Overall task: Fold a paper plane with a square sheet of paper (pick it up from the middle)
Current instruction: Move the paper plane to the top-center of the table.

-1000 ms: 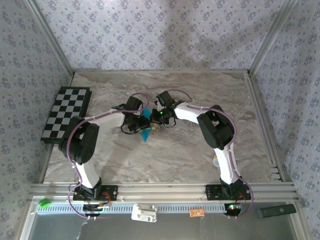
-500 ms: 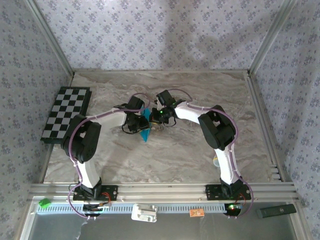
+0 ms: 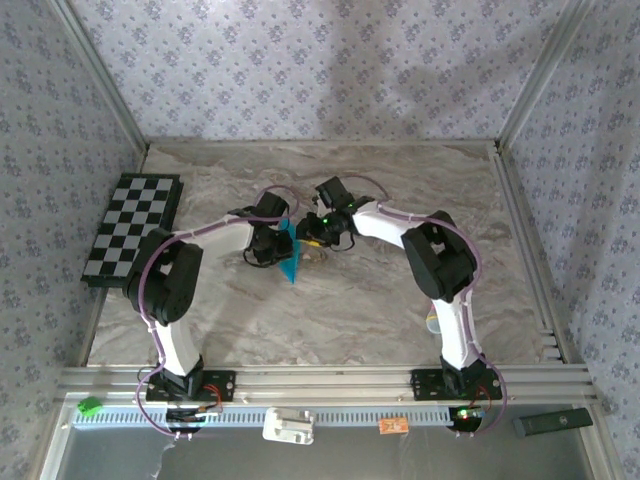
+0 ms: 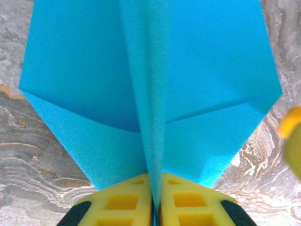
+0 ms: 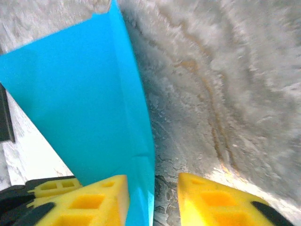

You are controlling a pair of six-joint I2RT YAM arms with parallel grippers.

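The teal-blue sheet of paper (image 3: 291,264) is folded into a kite-like paper plane shape with a raised centre crease and stands in the middle of the marble table. My left gripper (image 3: 271,246) is shut on that crease; in the left wrist view the yellow pads (image 4: 123,203) pinch the ridge of the paper (image 4: 89,70) with its wings spread to both sides. My right gripper (image 3: 309,238) sits just right of the paper with its jaws apart. In the right wrist view the paper (image 5: 80,103) stands against the left pad (image 5: 101,197), with its folded edge between the pads.
A black-and-white checkered board (image 3: 132,228) lies at the table's left edge. Patterned walls and metal rails enclose the table (image 3: 400,300). A yellow finger (image 4: 292,141) of the other gripper shows at the right of the left wrist view.
My right gripper has opened and let go of the paper, shifting slightly away. My left gripper has closed onto the paper's centre crease.
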